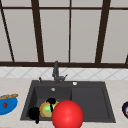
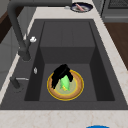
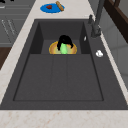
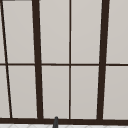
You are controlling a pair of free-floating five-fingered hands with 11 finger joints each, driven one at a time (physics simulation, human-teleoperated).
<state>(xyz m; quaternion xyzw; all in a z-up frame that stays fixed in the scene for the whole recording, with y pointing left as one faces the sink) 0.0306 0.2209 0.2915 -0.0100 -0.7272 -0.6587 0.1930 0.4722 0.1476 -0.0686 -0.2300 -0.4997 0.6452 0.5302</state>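
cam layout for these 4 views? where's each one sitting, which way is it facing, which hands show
Front view: faces the sink and window; left hand at the basin's near left, right hand over the plate; a red ball sits close to the lens.
Left side view: looks along the sink from its left; a hand on the green thing in the plate.
Right side view: from the right, looking the opposite way; hand over the plate.
Upper view: faces the window; faucet tip at the bottom.
Shared: both side views show plate, green thing and faucet.
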